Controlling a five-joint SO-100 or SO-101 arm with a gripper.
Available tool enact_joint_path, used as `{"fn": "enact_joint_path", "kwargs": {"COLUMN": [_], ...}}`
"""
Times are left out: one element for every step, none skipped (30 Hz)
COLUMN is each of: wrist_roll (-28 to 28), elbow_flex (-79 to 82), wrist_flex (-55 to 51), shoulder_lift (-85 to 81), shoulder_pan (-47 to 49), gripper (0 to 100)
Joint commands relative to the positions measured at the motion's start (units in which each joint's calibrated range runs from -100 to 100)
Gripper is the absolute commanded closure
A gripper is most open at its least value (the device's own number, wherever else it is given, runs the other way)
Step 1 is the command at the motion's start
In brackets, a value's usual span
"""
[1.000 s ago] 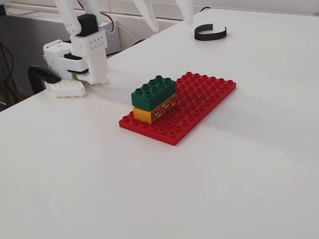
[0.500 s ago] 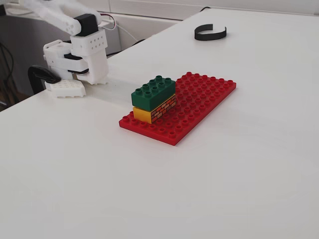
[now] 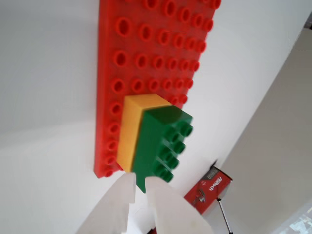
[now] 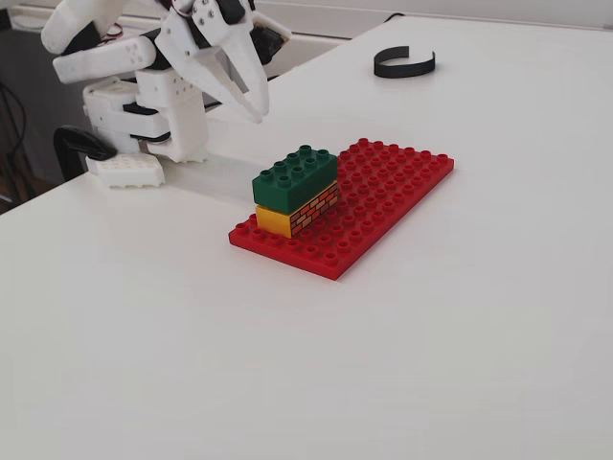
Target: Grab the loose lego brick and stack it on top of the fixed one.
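Wrist view looks close past the pincer (image 3: 140, 187); fixed view faces the arm across the table (image 4: 460, 364).

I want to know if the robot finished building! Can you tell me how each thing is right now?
green lego brick: stacked on the yellow one, released.
yellow brick-wall lego brick: stuck on the baseplate, under the green one.
red baseplate: flat on the table.
gripper: nearly closed, empty, raised away from the bricks.
black curved band: lying on the table, far off.
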State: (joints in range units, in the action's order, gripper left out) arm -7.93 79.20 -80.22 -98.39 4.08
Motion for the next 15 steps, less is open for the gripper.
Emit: {"fn": "enact_joint_path", "kwargs": {"wrist_roll": [2.60,3.48,4.58,5.11,5.26,5.26,5.26,5.37,5.52,5.52,5.58,5.58,5.58,5.52,5.52], "elbow_flex": [8.58,9.67,10.48,11.21,11.57,12.48,13.47,13.65,13.65,13.65,13.65,13.65,13.65,13.65,13.65], "wrist_flex": [2.77,3.90,4.51,4.77,4.86,5.03,5.29,5.29,5.29,5.29,5.29,5.29,5.29,5.29,5.29], "shoulder_lift": [-1.27,-1.19,-1.11,-1.02,-1.02,-1.02,-1.02,-1.02,-1.02,-1.02,-1.02,-1.02,-1.02,-1.02,-1.02], "shoulder_pan": [-2.52,-3.86,-5.34,-6.16,-6.53,-6.75,-6.60,-6.60,-6.60,-6.68,-6.90,-6.97,-6.82,-6.75,-6.90], "gripper": [99,99,99,99,99,99,99,99,99,99,99,99,99,99,99]}}
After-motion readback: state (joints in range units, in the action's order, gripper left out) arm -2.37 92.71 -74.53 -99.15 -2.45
